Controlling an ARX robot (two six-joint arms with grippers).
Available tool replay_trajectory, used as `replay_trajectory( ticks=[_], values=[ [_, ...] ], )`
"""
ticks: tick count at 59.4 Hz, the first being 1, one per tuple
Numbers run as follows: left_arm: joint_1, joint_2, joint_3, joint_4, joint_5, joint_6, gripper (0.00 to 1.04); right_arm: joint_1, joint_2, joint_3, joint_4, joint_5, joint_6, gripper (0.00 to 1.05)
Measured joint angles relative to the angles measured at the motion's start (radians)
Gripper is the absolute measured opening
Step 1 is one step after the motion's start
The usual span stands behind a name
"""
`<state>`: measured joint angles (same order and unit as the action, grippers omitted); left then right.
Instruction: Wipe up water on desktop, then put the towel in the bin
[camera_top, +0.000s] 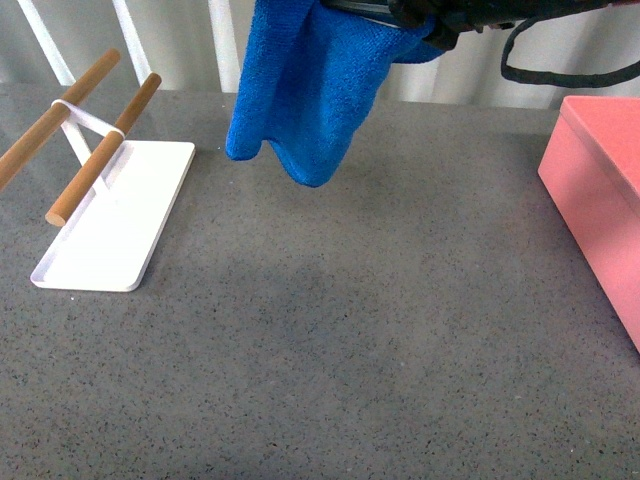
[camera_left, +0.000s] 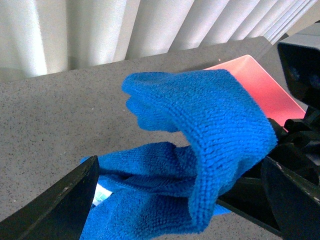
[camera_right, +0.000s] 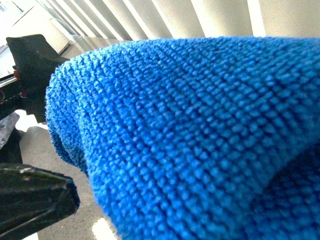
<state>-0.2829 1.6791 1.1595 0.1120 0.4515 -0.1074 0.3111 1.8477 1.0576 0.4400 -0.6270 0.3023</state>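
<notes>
From the front I see the towel (camera_top: 300, 90) hanging clear of the desk (camera_top: 350, 330), gripped at its top by the right end effector (camera_top: 422, 22), which is clamped on the cloth. The bin (camera_top: 600, 190) sits at the right edge, well apart from the towel. A white tray (camera_top: 120, 220) carrying two wooden rods (camera_top: 105, 150) stands near the far left corner. On the left wrist feed, the left end effector (camera_left: 179, 172) is spread wide, its fingers (camera_left: 60, 210) far apart with the towel (camera_left: 210, 120) bunched loosely between them. I cannot tell whether either finger touches the cloth. Beyond the towel I see the bin (camera_left: 260, 85) and bare desk (camera_left: 60, 115). On the right wrist feed, the towel (camera_right: 200, 125) fills nearly everything, close against the lens, and only one dark finger (camera_right: 30, 200) shows beside it. From this feed alone I cannot tell the grip.
</notes>
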Motion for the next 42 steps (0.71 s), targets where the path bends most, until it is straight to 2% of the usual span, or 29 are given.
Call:
replay_trajectory(
  ticks=[6,8,9,11,14,17,22,34,38,42],
  values=[
    [-0.001,0.000,-0.001,0.003,-0.009,0.002,0.98,-0.013,-0.013,-0.001,-0.014,0.006,-0.008,0.05],
    [-0.016,-0.003,-0.029,0.082,-0.118,0.021,0.94,-0.016,-0.016,-0.002,-0.016,0.007,-0.009,0.05],
    [-0.021,-0.010,-0.060,0.164,-0.213,0.034,0.90,-0.017,-0.016,-0.002,-0.017,0.007,-0.009,0.05],
    [-0.023,-0.017,-0.098,0.250,-0.307,0.047,0.87,-0.019,-0.018,-0.004,-0.017,0.011,-0.009,0.05],
    [-0.025,-0.055,-0.224,0.464,-0.544,0.068,0.76,-0.023,-0.019,-0.006,-0.017,0.015,-0.009,0.05],
    [-0.005,-0.109,-0.342,0.606,-0.676,0.082,0.65,-0.029,-0.023,-0.013,-0.024,0.021,-0.009,0.05],
    [0.034,-0.192,-0.468,0.699,-0.689,0.088,0.51,-0.040,-0.029,-0.018,-0.031,0.029,-0.009,0.05],
    [0.093,-0.316,-0.670,0.759,-0.642,0.092,0.21,-0.056,-0.056,-0.034,-0.039,0.042,-0.009,0.05],
    [0.111,-0.373,-0.752,0.774,-0.609,0.097,0.04,-0.063,-0.071,-0.043,-0.045,0.039,-0.010,0.05],
    [0.125,-0.415,-0.797,0.779,-0.597,0.100,0.04,-0.074,-0.079,-0.048,-0.053,0.042,-0.011,0.05]
  ],
)
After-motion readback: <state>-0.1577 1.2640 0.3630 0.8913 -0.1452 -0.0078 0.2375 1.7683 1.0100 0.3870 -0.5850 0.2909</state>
